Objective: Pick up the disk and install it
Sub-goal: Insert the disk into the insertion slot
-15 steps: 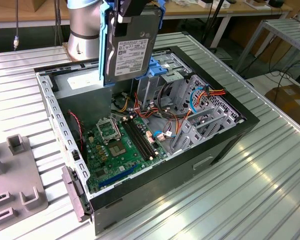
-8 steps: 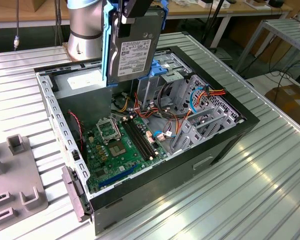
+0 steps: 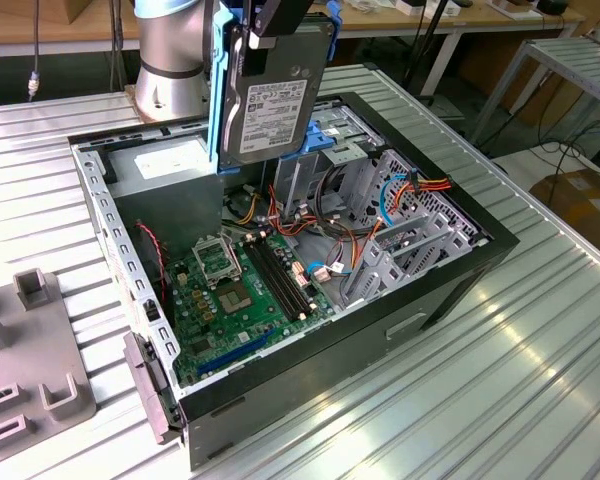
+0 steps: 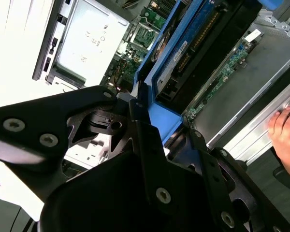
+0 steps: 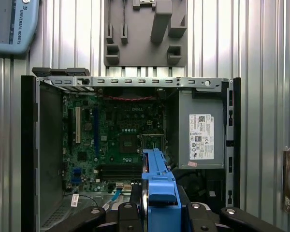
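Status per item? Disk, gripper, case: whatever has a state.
computer case: lying on its side, side panel off, interior exposed.
disk: held on edge above the computer case, not installed.
gripper: shut on the disk.

The disk (image 3: 280, 100) carries a white label (image 3: 272, 118) with black print and barcodes, too small to read. The grey power box (image 5: 203, 104) has a white sticker (image 5: 201, 137) with fine print. A pale blue device (image 5: 9, 21) bears one line of dark letters.
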